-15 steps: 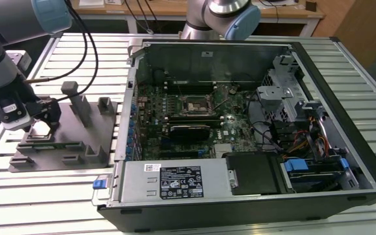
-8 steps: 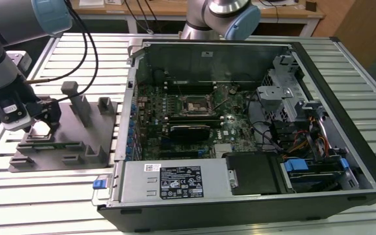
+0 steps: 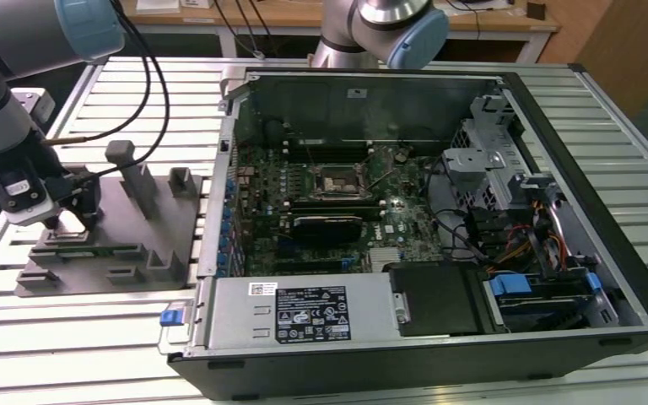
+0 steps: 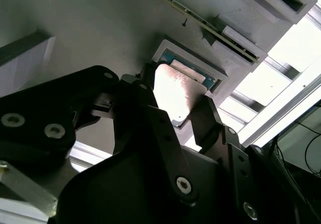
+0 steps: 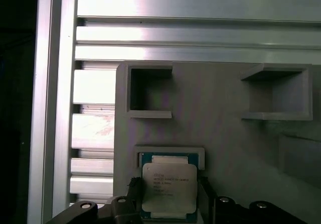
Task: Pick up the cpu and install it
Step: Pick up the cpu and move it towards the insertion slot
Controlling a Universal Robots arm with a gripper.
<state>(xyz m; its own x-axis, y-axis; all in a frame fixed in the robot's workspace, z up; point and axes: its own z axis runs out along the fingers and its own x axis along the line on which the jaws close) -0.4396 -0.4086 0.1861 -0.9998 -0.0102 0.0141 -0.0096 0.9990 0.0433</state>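
I hang low over the grey fixture [image 3: 132, 245], at the side of it away from the open computer case [image 3: 594, 152], which stands just beside the fixture toward the exterior view's right. My gripper [image 3: 67, 226] is down at the fixture's top face. The cpu [image 5: 169, 189] lies flat in a shallow square pocket of the fixture [image 5: 225, 148], silver lid up, with a rim of green board showing round the lid. My gripper [image 5: 169, 194] straddles it: the jaws are closed on it, one black finger [image 5: 134, 186] at each of two opposite sides of the cpu, against its edges. In the second wrist view the cpu [image 4: 175, 91] shines bright between the same two fingers of my gripper [image 4: 179, 103], seated in the fixture [image 4: 100, 28]. The lid carries several lines of small dark print, too fine for me to read. Two deeper rectangular pockets [image 5: 149, 91] of the fixture sit near the cpu's pocket. Inside the case, well apart from the fixture, are the motherboard [image 3: 301, 181] with its black-framed socket [image 3: 336, 179] and a metal box bearing a black label [image 3: 310, 314] and a small white one [image 3: 262, 288]; their writing is too small to make out. Fixture and case both rest on a slatted metal table [image 3: 110, 346].
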